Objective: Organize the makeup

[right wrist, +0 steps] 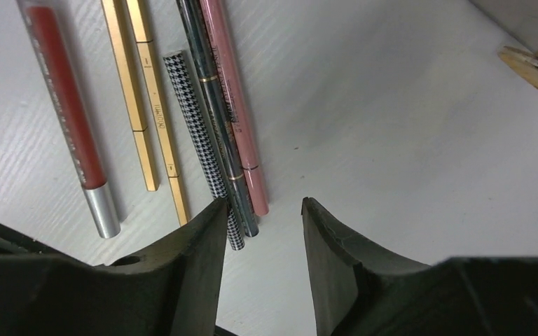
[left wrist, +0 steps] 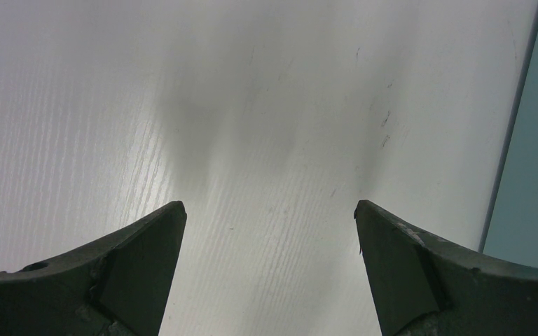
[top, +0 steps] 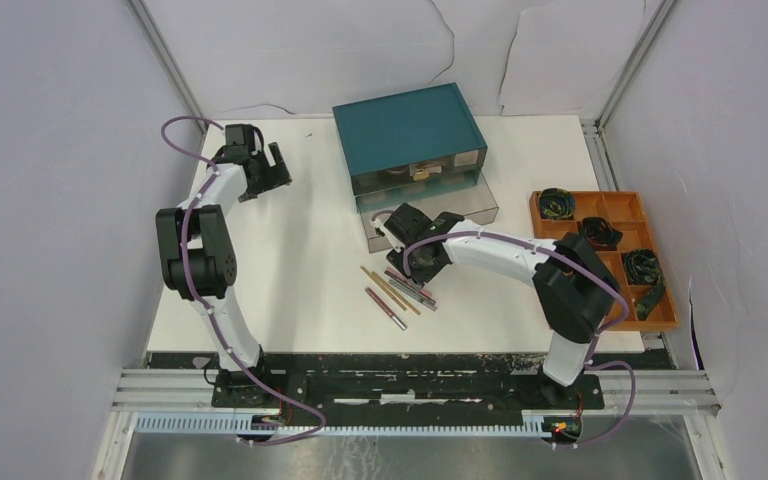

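Near the teal drawer box (top: 408,130), the right arm's fingers (right wrist: 175,280) stand slightly parted, empty, beside thin multicoloured makeup pencils (right wrist: 214,105); the left arm's fingers (left wrist: 133,266) spread wide

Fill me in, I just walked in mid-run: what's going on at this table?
Two robot arms are sorting makeup. The right gripper hovers, fingers slightly apart and empty, just beside a row of thin pencils lying on the white table in front of the teal drawer box, whose lower drawer stands pulled out. The left gripper hangs open over bare table at the far left, holding nothing. No pencil has been picked up yet.
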You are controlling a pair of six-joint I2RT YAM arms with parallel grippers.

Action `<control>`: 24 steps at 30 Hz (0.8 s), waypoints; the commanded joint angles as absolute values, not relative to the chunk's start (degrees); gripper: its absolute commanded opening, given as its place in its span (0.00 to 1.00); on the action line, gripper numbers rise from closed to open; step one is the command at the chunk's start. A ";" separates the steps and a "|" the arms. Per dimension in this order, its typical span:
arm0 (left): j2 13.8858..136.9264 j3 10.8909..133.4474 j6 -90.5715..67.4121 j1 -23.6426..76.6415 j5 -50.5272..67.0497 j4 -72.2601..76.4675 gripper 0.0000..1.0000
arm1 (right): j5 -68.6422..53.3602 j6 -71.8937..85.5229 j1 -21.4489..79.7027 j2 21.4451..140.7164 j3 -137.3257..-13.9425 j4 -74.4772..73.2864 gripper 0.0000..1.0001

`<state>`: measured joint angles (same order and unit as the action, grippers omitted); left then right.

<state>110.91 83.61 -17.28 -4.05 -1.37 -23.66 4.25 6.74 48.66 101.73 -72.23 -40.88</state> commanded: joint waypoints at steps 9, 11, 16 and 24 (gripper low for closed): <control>110.12 84.55 -15.31 -3.98 -1.72 -22.32 0.97 | 4.93 5.48 48.78 106.71 -72.06 -33.90 0.48; 110.27 84.55 -15.27 -4.04 -1.83 -22.33 0.97 | 5.22 5.36 48.65 107.06 -72.13 -33.67 0.48; 110.64 84.64 -15.16 -4.04 -1.98 -22.39 0.97 | 5.67 4.72 47.96 108.19 -72.05 -33.40 0.48; 111.17 84.55 -15.05 -4.04 -2.36 -22.48 0.97 | 4.14 4.65 47.03 110.10 -71.53 -32.48 0.45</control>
<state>110.96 83.61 -17.26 -4.05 -1.45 -23.70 4.21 5.63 47.70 107.46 -71.37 -34.20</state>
